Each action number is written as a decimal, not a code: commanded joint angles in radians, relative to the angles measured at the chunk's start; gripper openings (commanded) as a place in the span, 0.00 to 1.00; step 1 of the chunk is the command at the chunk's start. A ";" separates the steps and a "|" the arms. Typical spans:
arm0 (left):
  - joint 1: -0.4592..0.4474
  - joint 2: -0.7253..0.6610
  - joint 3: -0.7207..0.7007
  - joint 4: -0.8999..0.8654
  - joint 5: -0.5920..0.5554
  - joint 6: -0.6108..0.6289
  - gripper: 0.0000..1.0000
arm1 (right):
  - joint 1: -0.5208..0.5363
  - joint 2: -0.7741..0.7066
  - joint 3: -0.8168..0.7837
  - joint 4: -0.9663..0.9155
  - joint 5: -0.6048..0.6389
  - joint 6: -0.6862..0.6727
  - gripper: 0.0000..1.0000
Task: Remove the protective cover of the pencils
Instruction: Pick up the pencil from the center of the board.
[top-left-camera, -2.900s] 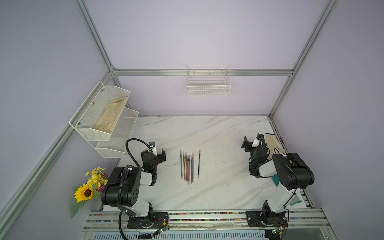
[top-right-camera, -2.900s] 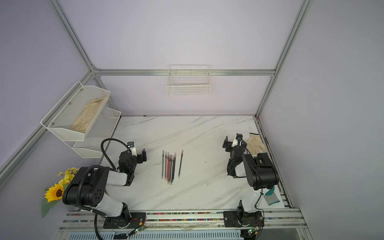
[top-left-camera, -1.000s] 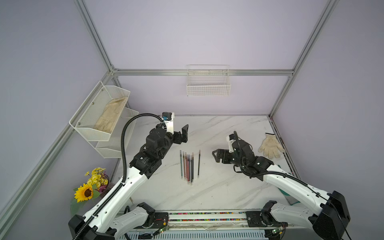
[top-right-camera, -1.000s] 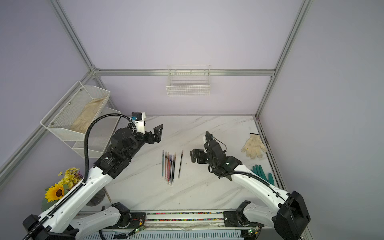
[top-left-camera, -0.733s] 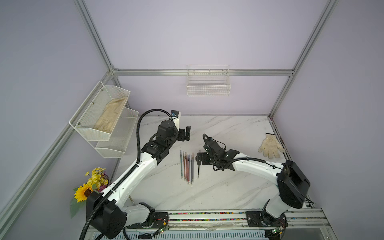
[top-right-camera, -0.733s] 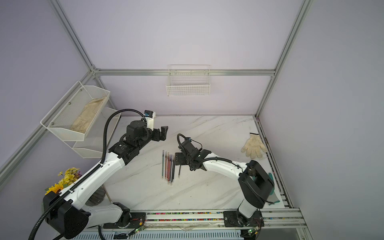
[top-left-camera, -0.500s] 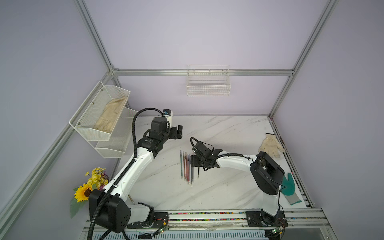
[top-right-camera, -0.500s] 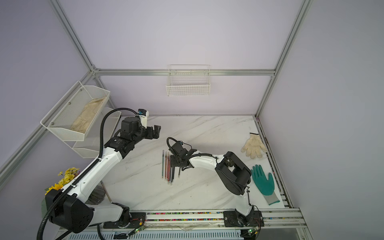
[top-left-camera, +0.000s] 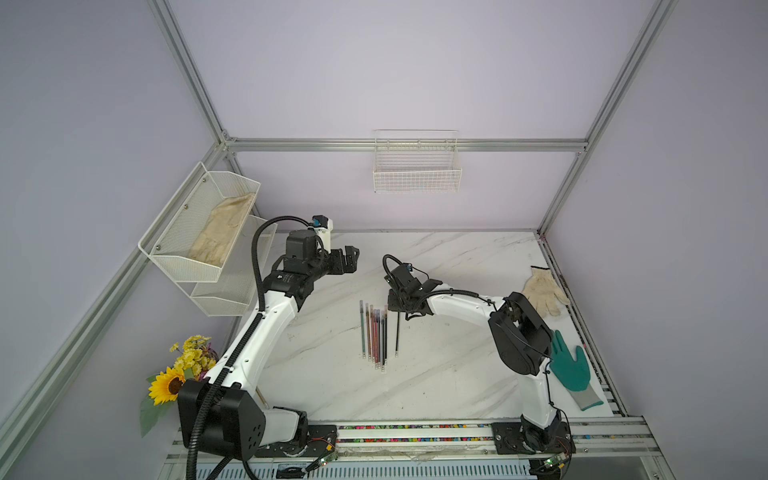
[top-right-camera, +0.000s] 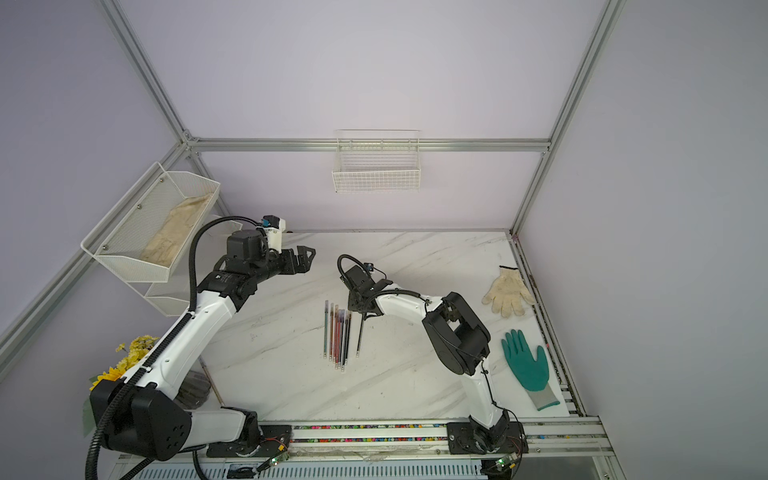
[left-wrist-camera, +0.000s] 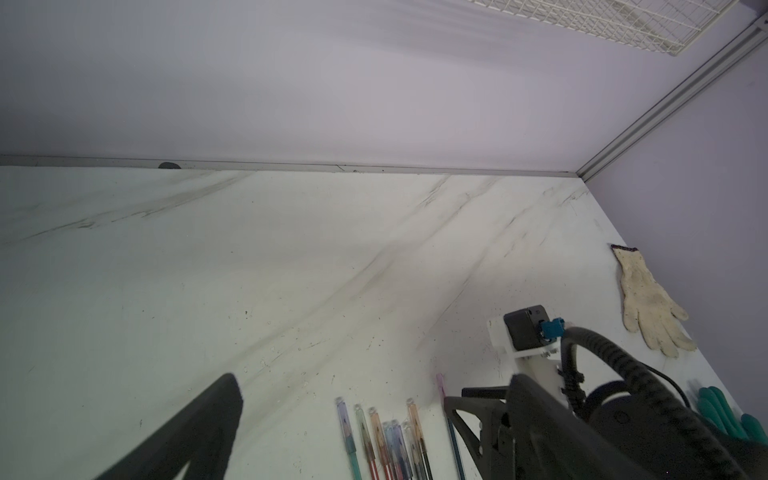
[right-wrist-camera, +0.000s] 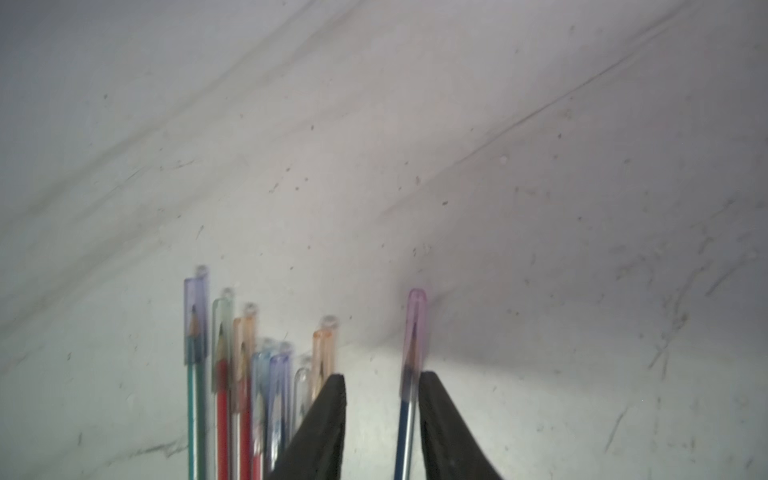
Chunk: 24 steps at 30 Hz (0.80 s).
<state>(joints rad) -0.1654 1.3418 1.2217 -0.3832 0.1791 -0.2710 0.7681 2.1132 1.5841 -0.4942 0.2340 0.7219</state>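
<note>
Moved in, right gripper (right-wrist-camera: 383, 376) sits half-closed astride lone pencil (right-wrist-camera: 406, 424); we see no cap (right-wrist-camera: 415, 324) off; left gripper (top-left-camera: 350, 261) wide, empty.

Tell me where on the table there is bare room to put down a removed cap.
Bare: the far strip of the table between the left gripper and the cream glove; also the near strip between the pencils and the front rail. Crowded around the right gripper.
</note>
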 joint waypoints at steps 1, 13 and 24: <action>0.006 -0.015 0.088 0.012 0.046 -0.016 1.00 | 0.006 0.111 0.136 -0.234 0.127 0.034 0.28; 0.018 -0.017 0.090 0.012 0.069 -0.025 1.00 | 0.006 0.168 0.182 -0.244 0.068 0.053 0.24; 0.030 -0.010 0.088 0.016 0.077 -0.035 1.00 | 0.012 0.128 0.115 -0.229 0.063 0.072 0.24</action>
<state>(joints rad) -0.1436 1.3418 1.2217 -0.3836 0.2329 -0.2886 0.7738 2.2574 1.7401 -0.6773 0.3065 0.7589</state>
